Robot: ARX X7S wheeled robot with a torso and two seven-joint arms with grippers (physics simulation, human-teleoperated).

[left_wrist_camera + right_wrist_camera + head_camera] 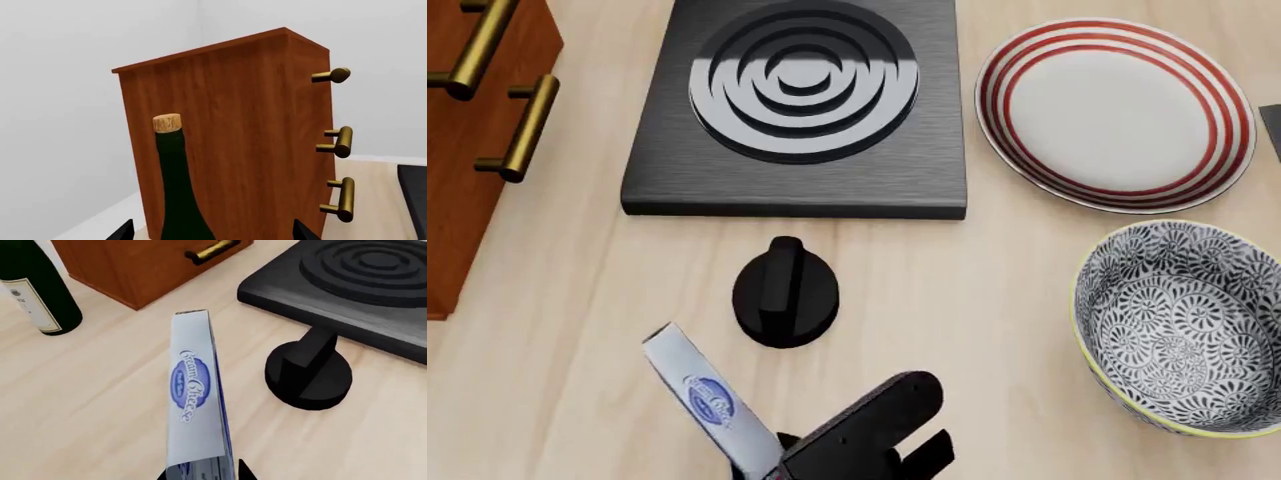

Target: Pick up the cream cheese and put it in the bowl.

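Gripping the flat silver cream cheese, right gripper clamps.

the cream cheese is a small flat silver-grey box with a blue oval logo, tilted up off the pale wooden bench with its lower end clamped in the right end effector and its free end pointing away toward the back left. the bowl is deep and round, with a dense dark grey-and-white floral pattern and a thin yellowish rim; it stands upright and empty on the bench, well apart to the right of the box.
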